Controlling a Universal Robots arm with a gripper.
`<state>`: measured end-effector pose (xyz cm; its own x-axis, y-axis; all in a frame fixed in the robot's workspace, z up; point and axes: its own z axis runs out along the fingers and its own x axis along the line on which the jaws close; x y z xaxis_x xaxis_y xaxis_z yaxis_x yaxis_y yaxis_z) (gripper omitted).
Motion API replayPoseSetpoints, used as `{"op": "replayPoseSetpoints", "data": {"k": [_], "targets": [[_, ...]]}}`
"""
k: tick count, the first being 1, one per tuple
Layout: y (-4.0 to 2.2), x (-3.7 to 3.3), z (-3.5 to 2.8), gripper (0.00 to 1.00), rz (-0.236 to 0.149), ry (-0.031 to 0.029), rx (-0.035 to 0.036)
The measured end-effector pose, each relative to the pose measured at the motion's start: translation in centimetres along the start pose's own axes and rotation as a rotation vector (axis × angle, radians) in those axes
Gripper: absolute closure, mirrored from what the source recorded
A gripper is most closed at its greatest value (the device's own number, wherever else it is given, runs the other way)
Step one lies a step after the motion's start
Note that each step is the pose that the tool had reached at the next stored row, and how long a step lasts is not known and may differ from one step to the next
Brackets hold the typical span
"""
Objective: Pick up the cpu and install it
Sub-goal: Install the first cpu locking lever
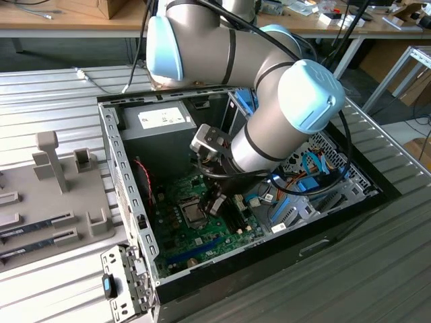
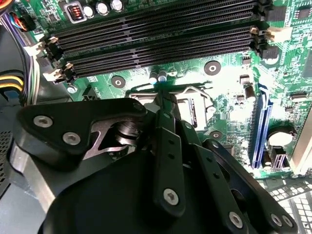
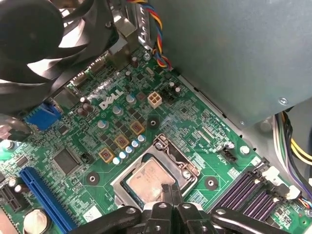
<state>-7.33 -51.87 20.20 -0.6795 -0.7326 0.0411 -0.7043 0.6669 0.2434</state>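
Black metal linkage bars of the gripper [image 3: 170, 192] crowd the foreground in both wrist views, and in the first wrist view its two slim black fingertips [image 3: 167, 191] stand pressed together over the near edge of the cpu [image 3: 147, 179], a flat square chip with a silvery-copper lid. The tips do not pinch the chip's edge; whether they touch it I cannot tell. The cpu lies flat inside the silver metal socket frame [image 3: 161, 146] on the green motherboard [image 3: 97, 131], with the frame's rim around it.

Beside the socket, the first wrist view shows a row of small square brown components [image 3: 122, 142] and blue-topped capacitors. A round black fan [image 3: 44, 44] sits beyond them, and a bundle of coloured wires [image 3: 157, 48] hangs against the grey power supply box [image 3: 234, 53].

In the second wrist view, long black memory slots [image 2: 156, 36] run past the socket.

From the exterior view, the grey and pale-blue robot arm [image 1: 269, 128] reaches down into the open black computer case [image 1: 350, 202], which rests on a ribbed grey table [image 1: 377, 269].
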Motion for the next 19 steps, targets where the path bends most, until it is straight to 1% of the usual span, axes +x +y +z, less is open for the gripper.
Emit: {"op": "replayPoseSetpoints", "data": {"k": [2,4,5,6,7,8,9,10,11,12,13,15,16,17,18,19], "targets": [[-0.04,0.03,0.0,0.89,-0.002,-0.0009,-0.0011],[-0.33,0.17,-0.06,0.89,-0.005,-0.0053,-0.0057],[-0.51,0.16,-0.1,0.89,-0.006,-0.0082,-0.0093],[-0.68,0.19,-0.12,0.89,-0.008,-0.015,-0.0165],[-0.81,0.26,-0.12,0.89,-0.009,-0.0238,-0.0249],[-0.89,0.34,-0.11,0.89,-0.01,-0.0281,-0.0288],[-0.92,0.35,-0.07,0.89,-0.01,-0.0283,-0.029],[-0.95,0.35,0.0,0.89,-0.009,-0.0271,-0.028],[-0.97,0.33,0.07,0.89,-0.009,-0.0239,-0.0248],[-0.99,0.33,0.12,0.89,-0.007,-0.0194,-0.0205],[-1.02,0.32,0.17,0.89,-0.005,-0.0132,-0.0146],[-1.05,0.3,0.23,0.89,-0.003,-0.0059,-0.0076],[-1.07,0.29,0.25,0.89,-0.002,-0.0007,-0.0027],[-1.08,0.28,0.28,0.89,-0.001,0.0027,0.0006],[-1.13,0.25,0.27,0.89,0.0,0.0042,0.002],[-1.16,0.22,0.27,0.89,0.0,0.0043,0.0021]]}}
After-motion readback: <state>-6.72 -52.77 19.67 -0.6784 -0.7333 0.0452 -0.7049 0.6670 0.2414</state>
